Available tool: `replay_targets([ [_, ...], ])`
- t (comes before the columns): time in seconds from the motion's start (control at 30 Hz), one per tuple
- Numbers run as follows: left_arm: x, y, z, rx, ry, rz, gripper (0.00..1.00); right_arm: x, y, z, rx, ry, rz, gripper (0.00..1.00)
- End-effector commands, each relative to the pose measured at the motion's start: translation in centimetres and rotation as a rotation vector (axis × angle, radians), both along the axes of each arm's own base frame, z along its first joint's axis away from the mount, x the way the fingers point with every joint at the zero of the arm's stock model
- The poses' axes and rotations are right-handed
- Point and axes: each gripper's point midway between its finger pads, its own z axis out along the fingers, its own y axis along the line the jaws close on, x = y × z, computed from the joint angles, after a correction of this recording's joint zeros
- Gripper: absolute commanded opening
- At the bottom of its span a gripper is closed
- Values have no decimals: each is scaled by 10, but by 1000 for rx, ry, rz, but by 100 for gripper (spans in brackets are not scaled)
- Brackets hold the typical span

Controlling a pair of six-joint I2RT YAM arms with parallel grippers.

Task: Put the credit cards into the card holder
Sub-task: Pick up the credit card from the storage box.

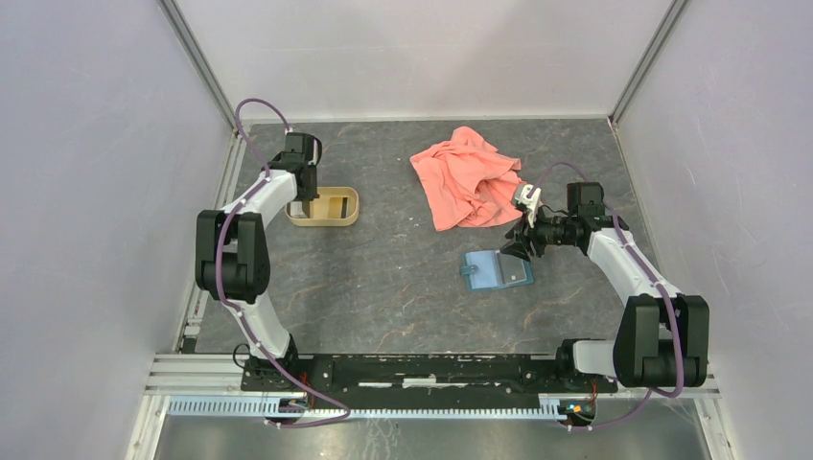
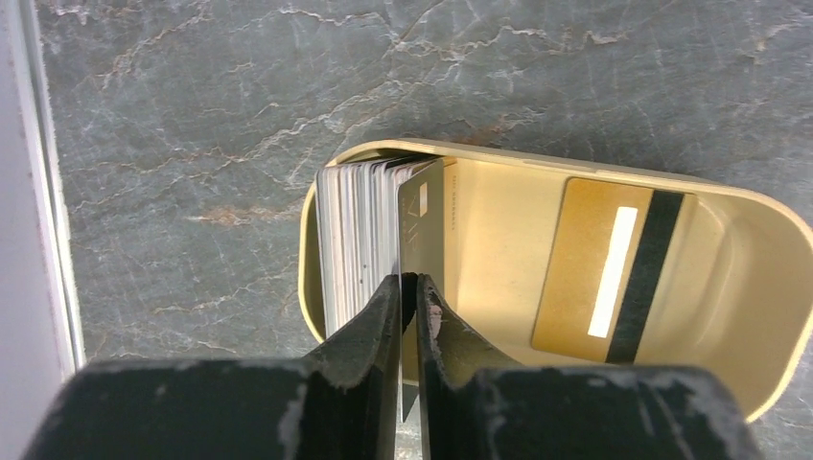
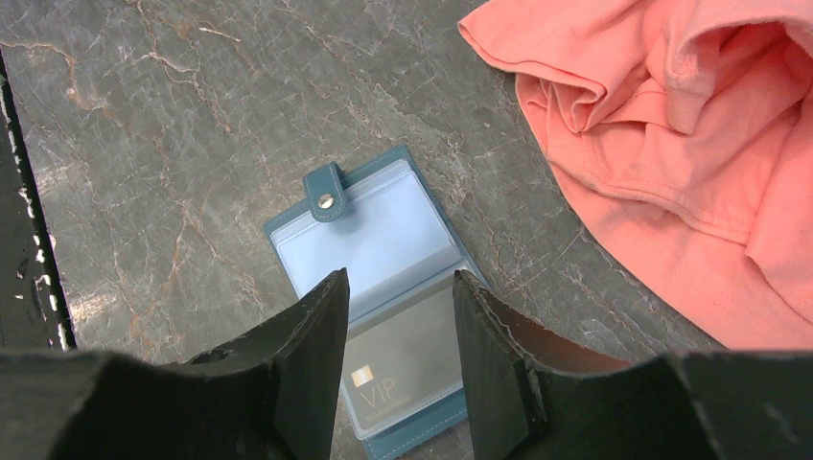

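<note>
The teal card holder point(image 1: 495, 271) lies open on the table, its snap tab point(image 3: 325, 184) at the far end. A grey VIP card point(image 3: 407, 359) sits in its near clear sleeve. My right gripper point(image 3: 398, 287) is open and empty just above the holder point(image 3: 369, 240). My left gripper point(image 2: 409, 285) is down in the tan tray point(image 1: 326, 207) and is shut on the edge of a grey-gold card point(image 2: 422, 225) standing next to an upright stack of cards point(image 2: 357, 235). A gold card point(image 2: 609, 273) lies flat on the tray floor.
A salmon-pink cloth point(image 1: 467, 177) lies crumpled behind the holder, close to my right arm, and fills the right side of the right wrist view point(image 3: 690, 144). The tray point(image 2: 748, 307) stands near the table's left wall rail point(image 2: 43, 192).
</note>
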Motion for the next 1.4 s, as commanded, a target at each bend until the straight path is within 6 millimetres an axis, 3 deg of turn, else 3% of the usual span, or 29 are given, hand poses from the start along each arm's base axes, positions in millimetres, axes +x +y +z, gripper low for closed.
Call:
replay_targets([
  [0.0, 10, -6, 31, -20, -76, -33, 12, 8, 2, 14, 19, -47, 24, 50],
  [0.43, 10, -16, 36, -75, -90, -58, 9, 8, 2, 13, 18, -45, 25, 50],
  [0.67, 8, -54, 68, -257, -211, -194, 3, 8, 1, 13, 11, -45, 24, 50],
  [0.83, -4, -102, 106, -475, -337, -389, 2, 9, -1, 12, -2, -51, 20, 50],
  [1.03, -44, -184, 160, -973, -426, -666, 2, 10, -3, 18, -9, -77, 19, 50],
  [1.13, -78, -216, 164, -1178, -424, -725, 2, 10, -5, 25, 11, -96, 14, 50],
  [1.37, -156, -308, 134, -1475, -313, -754, 2, 10, -12, 31, 71, -90, -12, 51],
])
